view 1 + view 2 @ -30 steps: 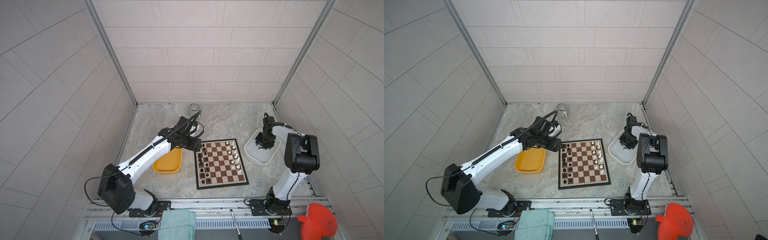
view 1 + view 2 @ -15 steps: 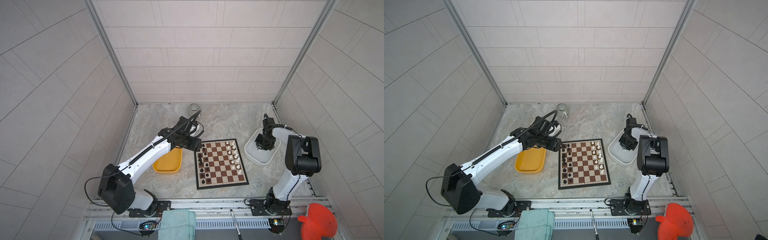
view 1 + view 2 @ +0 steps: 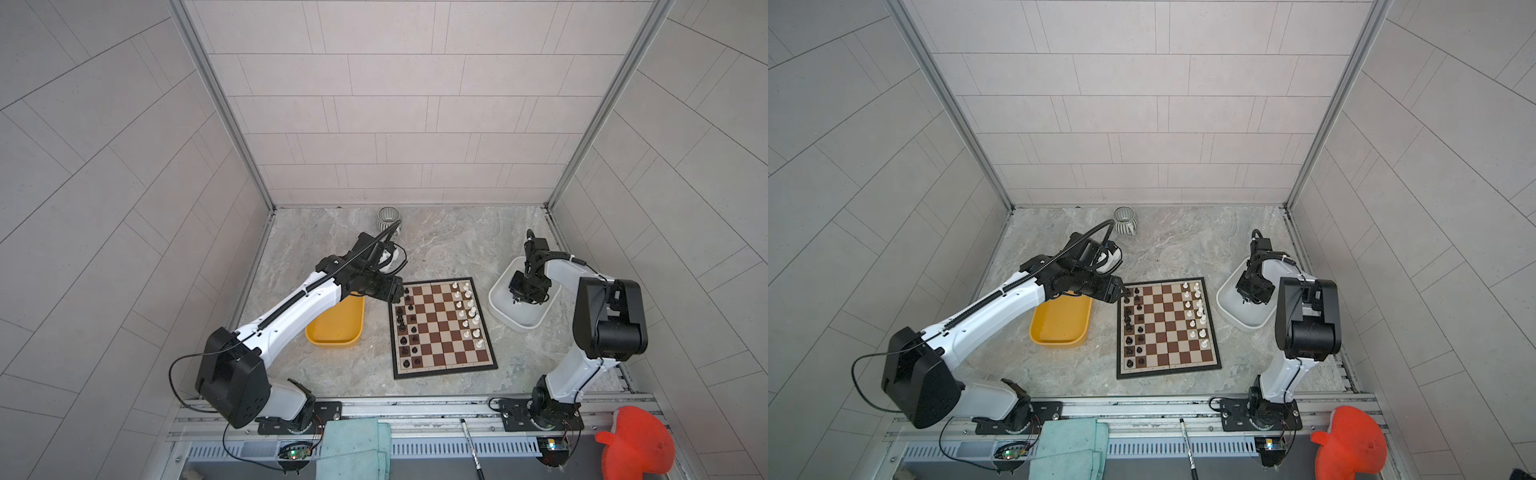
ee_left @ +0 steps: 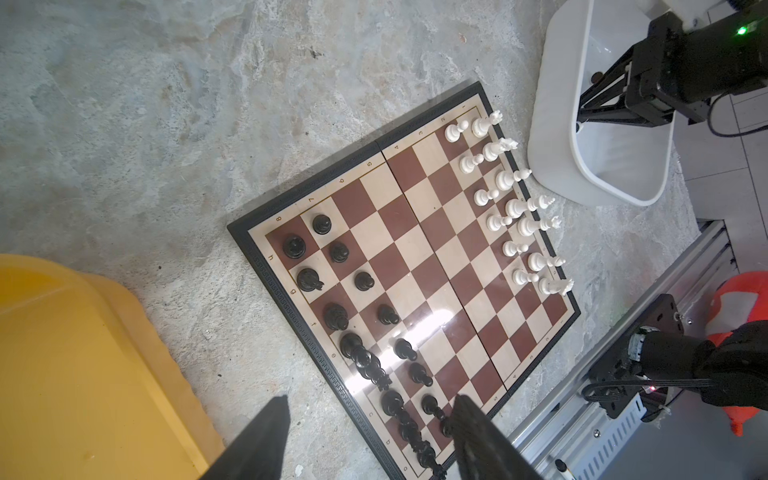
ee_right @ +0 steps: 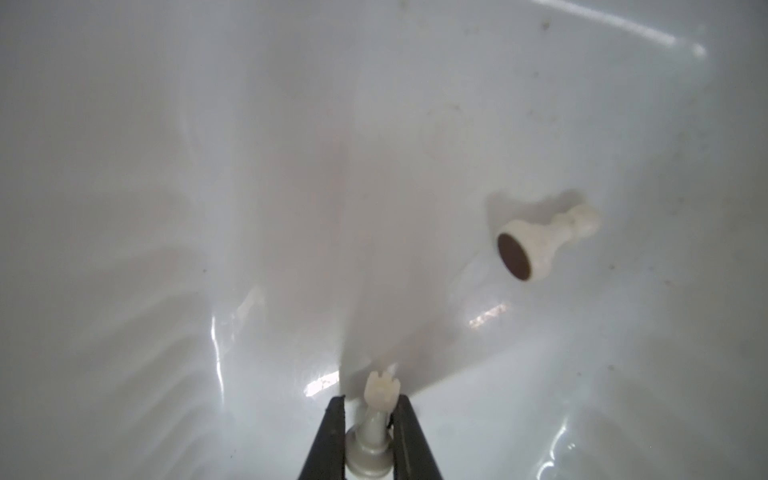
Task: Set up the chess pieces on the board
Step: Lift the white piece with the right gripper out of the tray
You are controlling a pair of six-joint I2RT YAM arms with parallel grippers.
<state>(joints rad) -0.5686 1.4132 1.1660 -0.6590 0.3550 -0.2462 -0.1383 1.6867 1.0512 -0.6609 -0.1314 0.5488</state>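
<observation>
White plastic tray (image 5: pixel 208 166), right of the board (image 3: pixel 442 328): holds one pawn (image 5: pixel 540 241) lying on its side, and the right gripper (image 5: pixel 370 399), jaws closed against the sides of a white rook (image 5: pixel 376 432).

Board, brown and cream: black pieces (image 4: pixel 336 316) in two rows along its left edge, white pieces (image 4: pixel 511 205) along its right edge.

Left gripper (image 4: pixel 370 398): jaws apart, gripping nothing, over the board's far left corner, near the yellow tray (image 4: pixel 62 374).

Even, diffuse light fills both top views. Glare streaks the board (image 4: pixel 432 320) in the left wrist view. The right wrist view is soft and hazy.
</observation>
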